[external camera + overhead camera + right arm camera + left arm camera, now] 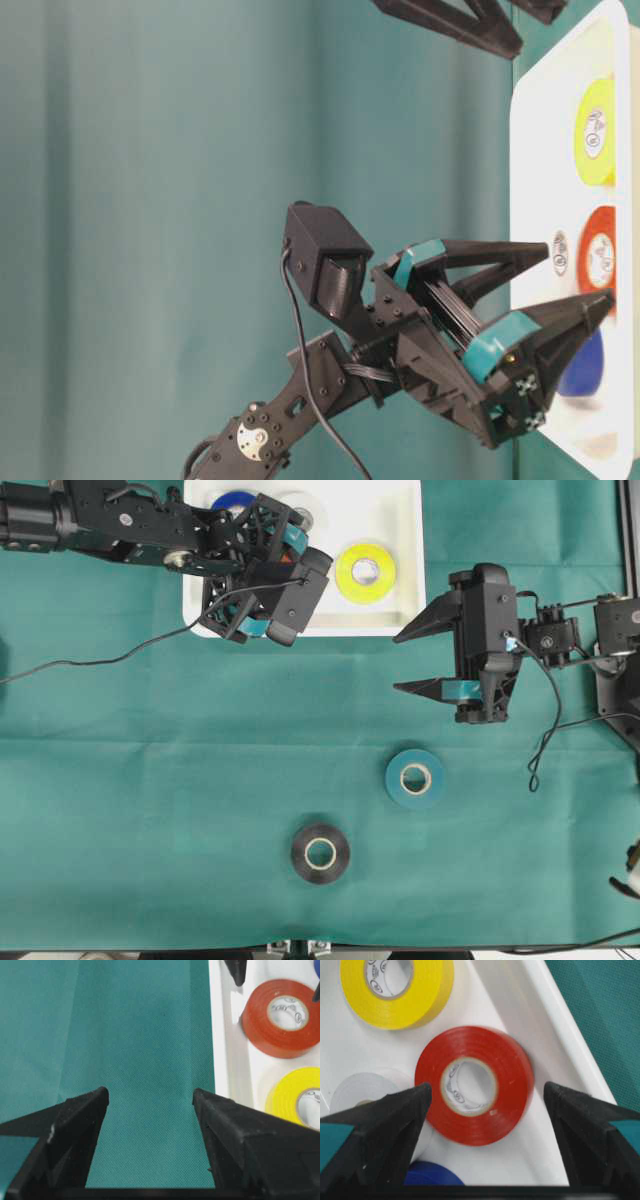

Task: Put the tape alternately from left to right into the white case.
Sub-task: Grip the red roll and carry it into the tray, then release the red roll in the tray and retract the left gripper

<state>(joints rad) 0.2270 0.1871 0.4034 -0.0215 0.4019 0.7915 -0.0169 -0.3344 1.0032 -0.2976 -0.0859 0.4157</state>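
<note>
Your left claw [485, 1105] hangs over the white case [400, 580] with its jaws spread, one on either side of the red roll [474, 1092], which lies flat in the case clear of both fingers. Beside the red roll in the case lie the yellow roll [365, 572], the white roll [365, 1091] and the blue roll [232, 500]. Your right claw [408, 662] waits just beside the case, spread and empty. The teal roll [415, 778] and black roll [320, 853] rest on the green desk [150, 810], well apart from the case.
</note>
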